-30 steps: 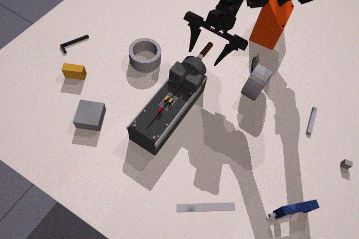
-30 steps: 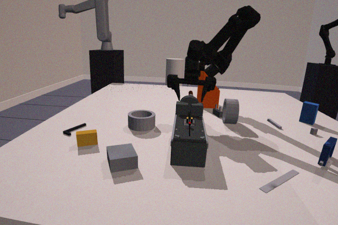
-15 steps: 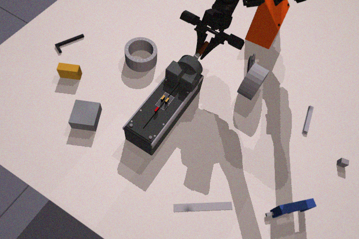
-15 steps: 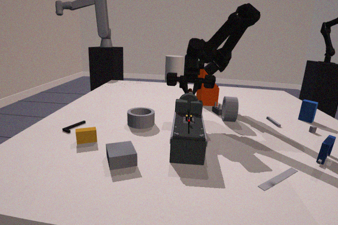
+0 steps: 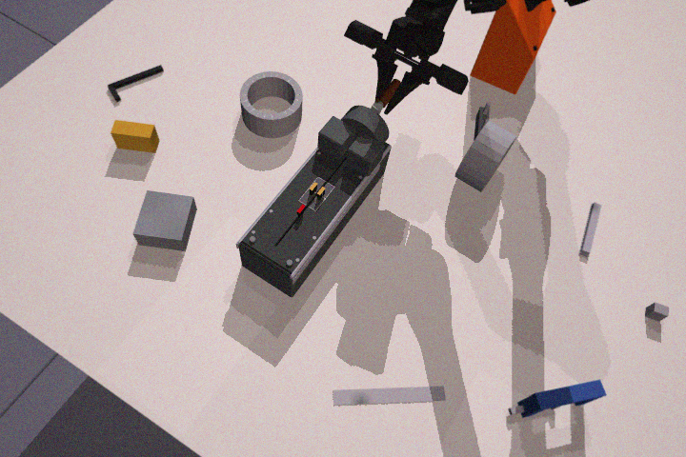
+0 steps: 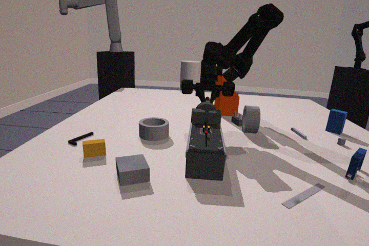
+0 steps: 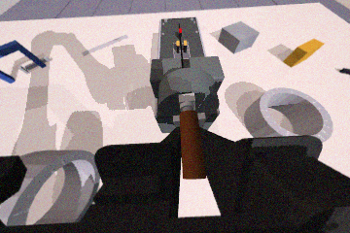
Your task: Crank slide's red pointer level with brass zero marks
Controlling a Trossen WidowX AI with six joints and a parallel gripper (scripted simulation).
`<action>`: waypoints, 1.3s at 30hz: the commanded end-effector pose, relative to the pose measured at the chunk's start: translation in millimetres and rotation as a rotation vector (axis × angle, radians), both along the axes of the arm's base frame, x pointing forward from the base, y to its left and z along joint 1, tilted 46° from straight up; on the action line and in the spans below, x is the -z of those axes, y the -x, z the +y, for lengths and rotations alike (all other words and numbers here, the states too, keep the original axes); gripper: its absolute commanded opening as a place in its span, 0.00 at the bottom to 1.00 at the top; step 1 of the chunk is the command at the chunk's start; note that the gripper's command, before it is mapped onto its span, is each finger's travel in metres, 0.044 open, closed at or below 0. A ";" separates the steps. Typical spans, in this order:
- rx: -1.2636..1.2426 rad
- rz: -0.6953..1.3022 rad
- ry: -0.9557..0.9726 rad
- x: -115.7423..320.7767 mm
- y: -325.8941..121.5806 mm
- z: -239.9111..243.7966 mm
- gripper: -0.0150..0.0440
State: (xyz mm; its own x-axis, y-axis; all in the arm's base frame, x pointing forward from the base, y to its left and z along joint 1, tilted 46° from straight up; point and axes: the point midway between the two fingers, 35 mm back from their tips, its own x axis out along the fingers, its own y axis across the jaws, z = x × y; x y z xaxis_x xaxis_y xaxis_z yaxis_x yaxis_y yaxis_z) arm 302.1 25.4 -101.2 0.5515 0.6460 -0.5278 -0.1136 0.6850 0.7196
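Note:
The dark grey machine (image 5: 279, 237) (image 6: 205, 163) (image 7: 169, 41) stands on the table. Its red pointer (image 5: 300, 208) (image 6: 206, 131) (image 7: 180, 31) sits in the slot, off the two brass zero marks (image 5: 316, 189) (image 6: 206, 126) (image 7: 182, 44), on the side away from the crank. The crank's brown handle (image 5: 391, 92) (image 6: 207, 99) (image 7: 192, 146) sticks out from the round hub (image 5: 366, 123) (image 7: 188, 83) toward the arm. My gripper (image 5: 385, 105) (image 7: 187, 130) is shut on the handle, one finger on each side. The fingertips are partly hidden behind the machine in the exterior view.
A grey ring (image 5: 271, 121) (image 6: 153, 130) (image 7: 304, 116) stands beside the hub. An upright grey ring (image 5: 484, 156) (image 6: 250, 119) is on the other side. A grey block (image 5: 165, 218), a yellow block (image 5: 133, 136), a black hex key (image 5: 138, 78) and a blue frame (image 5: 562, 397) lie around.

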 end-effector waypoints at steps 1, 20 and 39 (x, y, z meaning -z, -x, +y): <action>0.011 0.002 0.010 5.9 -1.2 -7.5 0.25; 0.011 0.002 0.010 17.5 -1.2 -12.1 0.25; 0.011 0.001 0.010 38.1 0.6 -9.4 0.25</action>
State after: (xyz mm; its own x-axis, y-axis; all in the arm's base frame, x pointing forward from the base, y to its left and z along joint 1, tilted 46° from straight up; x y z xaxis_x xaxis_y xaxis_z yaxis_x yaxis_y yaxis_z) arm 302.2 14.6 -130.9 0.5619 0.6399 -0.5242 -0.1175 0.6890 0.7151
